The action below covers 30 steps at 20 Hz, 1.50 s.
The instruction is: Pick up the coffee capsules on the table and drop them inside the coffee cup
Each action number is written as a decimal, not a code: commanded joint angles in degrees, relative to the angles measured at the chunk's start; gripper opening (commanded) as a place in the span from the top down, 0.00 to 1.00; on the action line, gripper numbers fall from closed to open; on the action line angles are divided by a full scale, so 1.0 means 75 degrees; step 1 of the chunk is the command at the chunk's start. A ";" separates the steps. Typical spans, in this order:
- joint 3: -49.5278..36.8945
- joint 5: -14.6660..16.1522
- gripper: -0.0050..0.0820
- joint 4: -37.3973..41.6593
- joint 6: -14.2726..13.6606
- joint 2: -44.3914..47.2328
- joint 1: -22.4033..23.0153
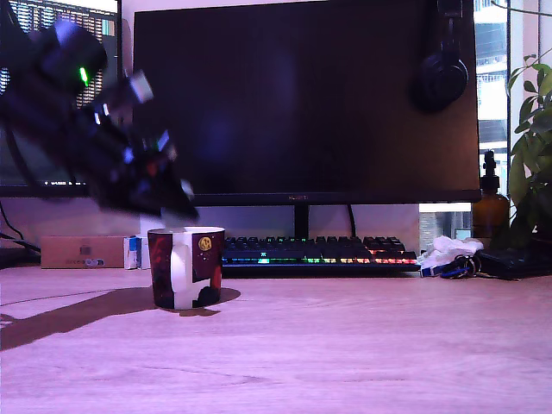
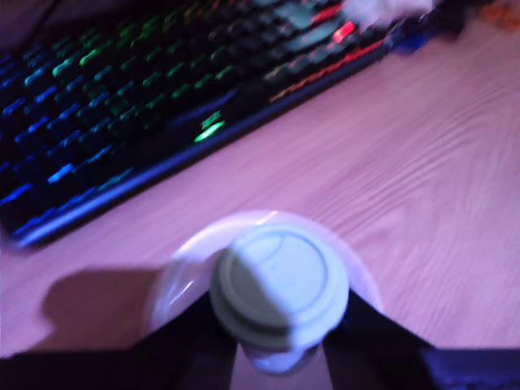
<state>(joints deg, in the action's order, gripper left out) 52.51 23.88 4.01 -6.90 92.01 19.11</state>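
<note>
Capsule (image 2: 279, 286) between fingers (image 2: 370, 329), seemingly above cup (image 1: 186, 266)

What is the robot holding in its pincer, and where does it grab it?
The pincer holds a pale coffee capsule by its sides, just under the wide rim, right over the cup.

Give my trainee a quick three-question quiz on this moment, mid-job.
1. True or false: the capsule lies on the table.
2. In the exterior view, the gripper is: A) above the mug, B) over the keyboard, C) beside the bottle.
3. What does the wrist view show right beneath the capsule?

Key: 1 false, the gripper holds it. 2 A. 3 the mug's white rim.
</note>
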 commanded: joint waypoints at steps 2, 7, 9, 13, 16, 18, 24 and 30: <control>0.0029 -0.0041 0.80 0.0050 -0.0096 -0.0283 0.0020; 0.0032 -0.0050 0.80 -0.0108 -0.0093 -0.0286 0.0020; 0.0032 -0.0050 0.80 -0.0236 -0.0093 -0.0286 0.0020; 0.0035 -0.0050 0.80 -0.0364 -0.0093 -0.0286 0.0020; 0.0047 -0.0047 0.80 -0.0391 -0.0093 -0.0286 0.0020; 0.0061 -0.0050 0.80 -0.0420 -0.0093 -0.0286 0.0020; 0.0070 -0.0038 0.72 -0.0586 -0.0119 -0.0286 0.0020; 0.0204 -0.0044 0.36 -0.0816 -0.0166 -0.0286 0.0017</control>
<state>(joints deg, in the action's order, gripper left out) 53.23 23.49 -2.28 -7.75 89.08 19.11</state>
